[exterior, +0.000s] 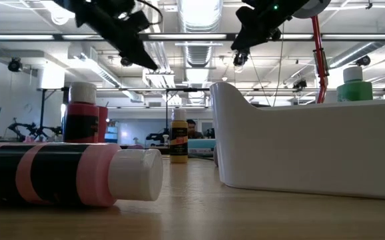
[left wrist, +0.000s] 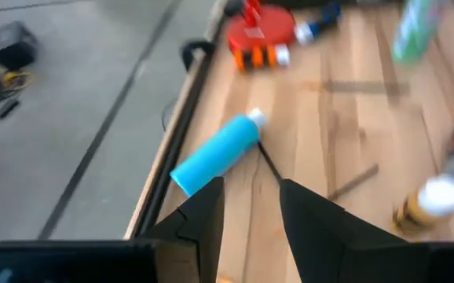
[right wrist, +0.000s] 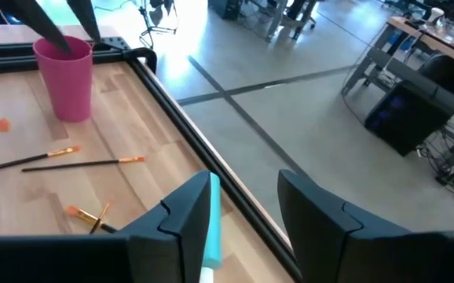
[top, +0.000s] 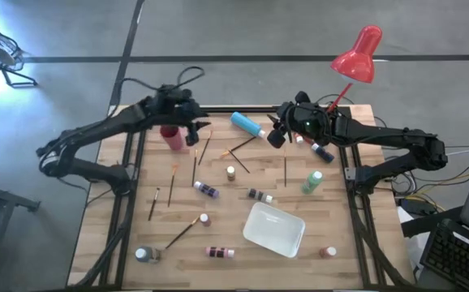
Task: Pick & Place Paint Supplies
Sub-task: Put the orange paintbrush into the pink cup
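Small white-capped paint bottles and thin brushes lie scattered on the wooden table (top: 243,268). A blue bottle (top: 247,123) lies on its side at the far middle, a green one (top: 313,181) stands at the right, and a purple one (top: 207,191) lies mid-table. Brushes (top: 204,148) lie near a pink cup (top: 171,136). My left gripper (top: 195,134) hangs open in the air beside the cup, with the blue bottle (left wrist: 215,153) beyond its fingers. My right gripper (top: 273,136) hangs open above the blue bottle's capped end (right wrist: 211,236). Neither holds anything.
A white tray (top: 273,229) sits near the front right, and in the low view its wall (exterior: 299,147) fills the right. A pink bottle (exterior: 72,175) lies close to the near edge. A red desk lamp (top: 358,55) stands at the far right corner.
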